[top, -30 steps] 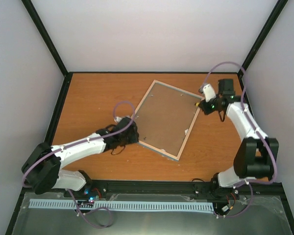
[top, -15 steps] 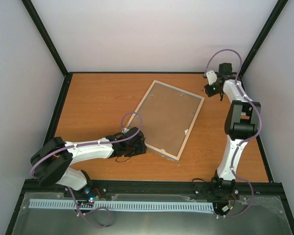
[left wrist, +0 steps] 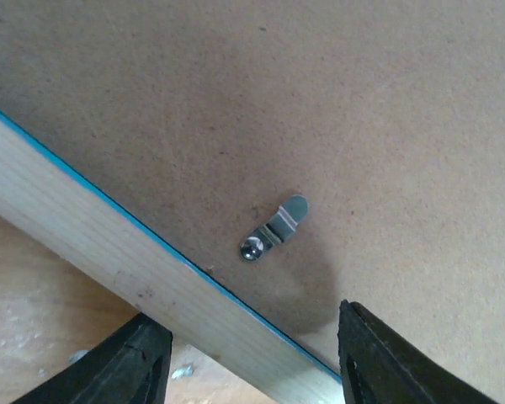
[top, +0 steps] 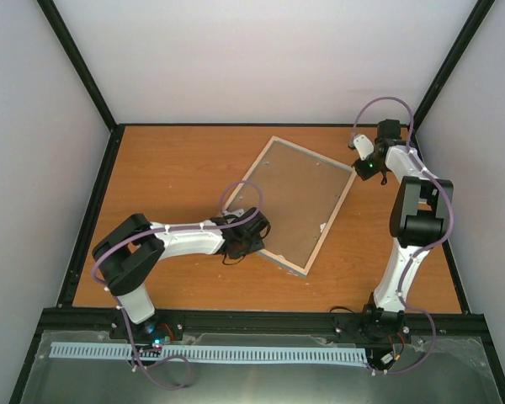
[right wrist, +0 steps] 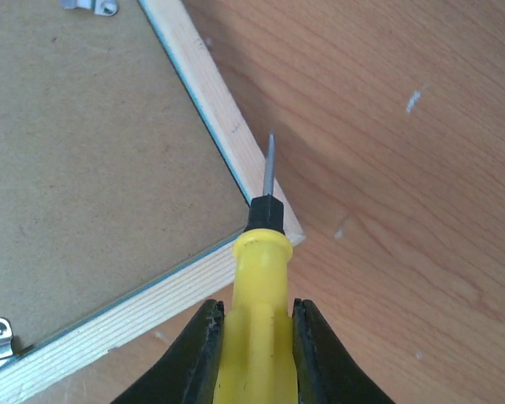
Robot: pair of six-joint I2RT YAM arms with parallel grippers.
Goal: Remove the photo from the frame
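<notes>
The frame (top: 329,221) lies face down and askew on the table, its pale wood edge around a brown backing board (top: 295,198). The photo is hidden under that board. My left gripper (top: 257,232) is at the frame's near left edge. In the left wrist view it (left wrist: 252,370) is open astride the wood edge (left wrist: 109,252), close to a metal clip (left wrist: 275,227). My right gripper (right wrist: 257,353) is shut on a yellow-handled screwdriver (right wrist: 257,278), and the tip hangs over the frame's corner (right wrist: 269,219). The top view puts this gripper (top: 367,165) at the far right corner.
The orange wooden table (top: 151,177) is bounded by black rails and white walls. More metal clips (right wrist: 0,337) sit along the backing board's edges. The right arm (top: 417,219) stands folded upright near the table's right side.
The left arm swung right along the frame's near edge and its jaws opened a little. The right gripper, still holding the screwdriver, drew back from the corner, then returned to just beyond it.
</notes>
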